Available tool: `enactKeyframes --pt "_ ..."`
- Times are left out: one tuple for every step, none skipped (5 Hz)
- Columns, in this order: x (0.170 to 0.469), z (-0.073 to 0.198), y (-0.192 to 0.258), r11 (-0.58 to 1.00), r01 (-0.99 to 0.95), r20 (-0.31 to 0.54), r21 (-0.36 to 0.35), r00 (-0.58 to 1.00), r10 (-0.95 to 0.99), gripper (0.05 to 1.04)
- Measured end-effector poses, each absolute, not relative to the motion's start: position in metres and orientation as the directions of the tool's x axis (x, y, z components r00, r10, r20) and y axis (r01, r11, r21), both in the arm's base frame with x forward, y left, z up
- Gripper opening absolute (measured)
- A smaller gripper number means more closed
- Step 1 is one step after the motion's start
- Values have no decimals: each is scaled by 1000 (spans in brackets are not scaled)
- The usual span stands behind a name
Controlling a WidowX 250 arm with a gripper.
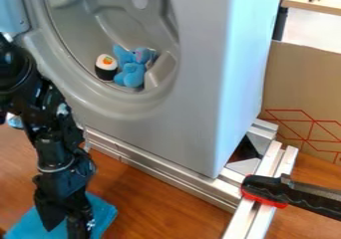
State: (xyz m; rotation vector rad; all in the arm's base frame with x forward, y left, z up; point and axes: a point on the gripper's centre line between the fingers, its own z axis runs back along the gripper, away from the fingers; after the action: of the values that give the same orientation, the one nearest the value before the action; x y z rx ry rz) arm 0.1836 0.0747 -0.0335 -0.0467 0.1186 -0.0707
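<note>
Wooden tabletop (156,200) bears a blue cloth (102,215) under the partly open claw (66,225); whether gripped, I cannot tell.

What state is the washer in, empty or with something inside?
Not empty: a blue plush toy and a sushi toy sit side by side inside the washer, visible through its round opening.

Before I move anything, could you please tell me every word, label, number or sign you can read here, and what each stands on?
No readable words, labels, numbers or signs.
Brown cardboard panel: red geometric lines, no lettering.
Black metal robot arm: small pale marks, too small to read.
</note>
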Motion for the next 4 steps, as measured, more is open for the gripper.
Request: enactKeyframes --pt "198 -33 102 999 32 -119 -6 992 -33 1000" --pt "202 -33 133 999 -23 -147 26 989 27 1000" --pt "201 -33 157 998 -52 -186 47 981 60 1001" --pt "193 -33 170 994 -92 -211 57 972 102 1001"
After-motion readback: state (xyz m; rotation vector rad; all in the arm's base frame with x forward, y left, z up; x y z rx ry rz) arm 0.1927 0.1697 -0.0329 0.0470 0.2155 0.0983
